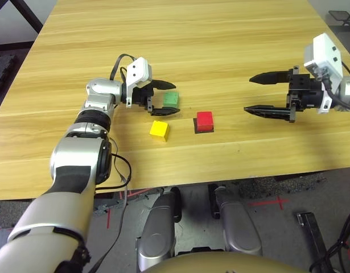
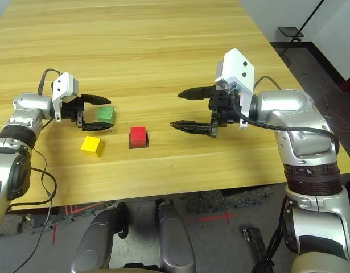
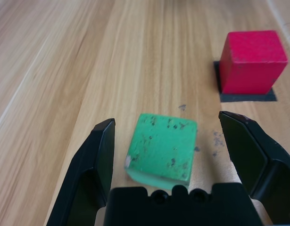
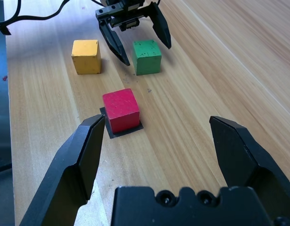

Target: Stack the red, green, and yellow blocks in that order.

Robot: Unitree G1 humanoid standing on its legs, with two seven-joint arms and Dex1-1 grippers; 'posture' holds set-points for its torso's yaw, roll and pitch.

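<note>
The green block (image 1: 171,99) lies on the table between the open fingers of my left gripper (image 1: 167,98), with a gap showing on each side of the block (image 3: 162,151). The red block (image 1: 205,120) sits on a flat black square patch, to the right of the green one. The yellow block (image 1: 159,130) rests nearer the table's front edge, left of the red one. My right gripper (image 1: 256,94) hovers open at the right of the table, pointing toward the red block (image 4: 120,109), well apart from it.
The wooden table (image 1: 192,40) stretches bare behind the blocks. Its front edge (image 1: 220,181) runs just in front of them. A cable loops off my left forearm (image 1: 120,170).
</note>
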